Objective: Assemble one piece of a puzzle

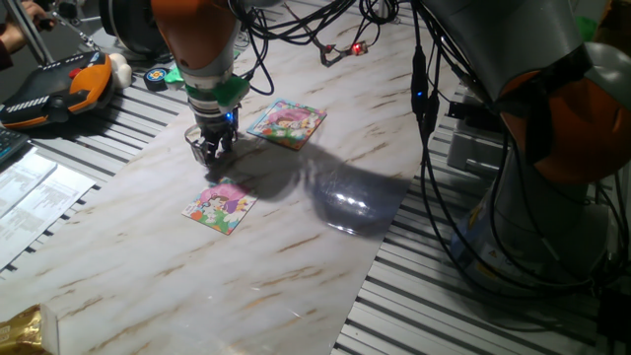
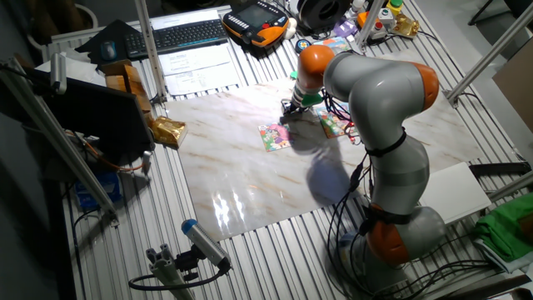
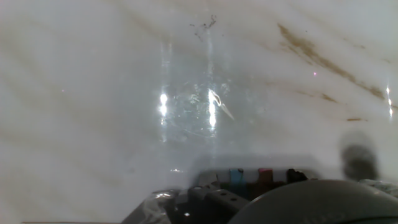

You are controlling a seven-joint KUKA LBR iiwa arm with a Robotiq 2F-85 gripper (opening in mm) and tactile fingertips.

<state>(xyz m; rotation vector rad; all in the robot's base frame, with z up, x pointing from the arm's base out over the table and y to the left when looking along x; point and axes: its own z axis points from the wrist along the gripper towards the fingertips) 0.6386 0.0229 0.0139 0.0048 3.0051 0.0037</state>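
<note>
Hovering low over the marble surface [image 1: 296, 247], tool [image 1: 211, 151] pointing straight down between the two puzzle boards. Nearer board [image 1: 219, 206] just below the tool, farther board [image 1: 286, 122] off to the side, both flat. Fingers [image 1: 204, 151] dark, but open or closed: cannot tell. Loose piece: not made out in any view, possibly hidden at the fingertips. Hand view blurred, showing glare and brown veins on the marble, and gripper parts along the bottom. Black round disc [image 1: 156, 77] near the edge, well apart.
</note>
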